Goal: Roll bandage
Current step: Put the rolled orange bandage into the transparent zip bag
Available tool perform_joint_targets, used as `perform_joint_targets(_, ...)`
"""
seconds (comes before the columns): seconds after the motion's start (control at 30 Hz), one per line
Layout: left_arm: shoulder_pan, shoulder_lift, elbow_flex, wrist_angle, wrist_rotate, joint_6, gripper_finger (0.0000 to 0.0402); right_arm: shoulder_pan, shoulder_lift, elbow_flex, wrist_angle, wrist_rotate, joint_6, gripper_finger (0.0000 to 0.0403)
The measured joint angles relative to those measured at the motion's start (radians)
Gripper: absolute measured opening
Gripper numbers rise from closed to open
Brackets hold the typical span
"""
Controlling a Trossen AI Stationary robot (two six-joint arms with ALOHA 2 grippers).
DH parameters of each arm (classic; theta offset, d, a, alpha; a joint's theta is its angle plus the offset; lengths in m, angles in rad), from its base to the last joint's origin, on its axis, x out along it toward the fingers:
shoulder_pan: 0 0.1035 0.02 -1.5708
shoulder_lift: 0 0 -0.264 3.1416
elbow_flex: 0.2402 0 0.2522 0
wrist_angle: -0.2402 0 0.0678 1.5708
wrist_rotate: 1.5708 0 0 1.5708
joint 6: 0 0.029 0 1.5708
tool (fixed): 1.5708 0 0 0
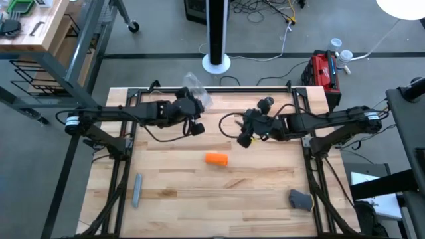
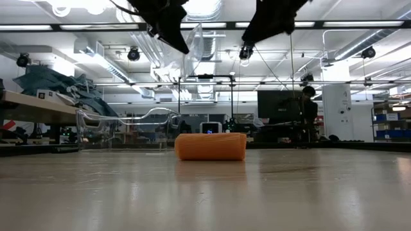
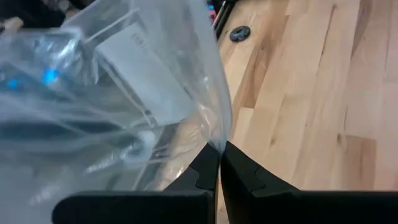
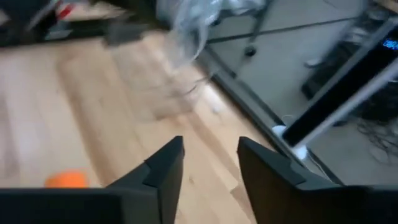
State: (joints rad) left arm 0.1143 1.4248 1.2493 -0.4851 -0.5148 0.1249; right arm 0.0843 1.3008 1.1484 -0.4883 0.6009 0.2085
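Your bandage lies as a stubby orange roll near the middle of the table, on its side, clear of both arms. Your left gripper is up at the far side, fingers pinched together on the clear plastic wrap (lifted off the wood). Your right gripper hovers right of centre, fingers parted, nothing between them. Grey bar sits near the front left.
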Motion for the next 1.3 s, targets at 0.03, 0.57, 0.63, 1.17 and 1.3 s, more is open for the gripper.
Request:
perform_joint_targets(0.03, 0.0, 0.002, 0.014, -0.018, 0.0, -0.018, 0.0, 0.0, 0.006, -0.013, 0.007, -0.051, -0.007, 0.0163)
perform_joint_targets(0.57, -0.005, 0.003, -0.012, 0.056, 0.089, 0.034, 0.0, 0.0, 0.272, -0.216, 0.396, -0.592, 0.026, 0.0209)
perform_joint_targets(0.63, -0.005, 0.003, -0.042, 0.104, 0.124, 0.044, 0.0, 0.003, 0.312, -0.209, 0.398, -0.602, 0.023, 0.0216)
perform_joint_targets(1.17, 0.001, -0.002, -0.107, 0.162, 0.142, 0.019, 0.0, 0.008, 0.527, -0.155, 0.418, -0.582, 0.01, 0.0217)
perform_joint_targets(1.3, 0.001, -0.002, -0.107, 0.163, 0.143, 0.003, 0.0, 0.009, 0.558, -0.156, 0.423, -0.562, 0.027, 0.0204)
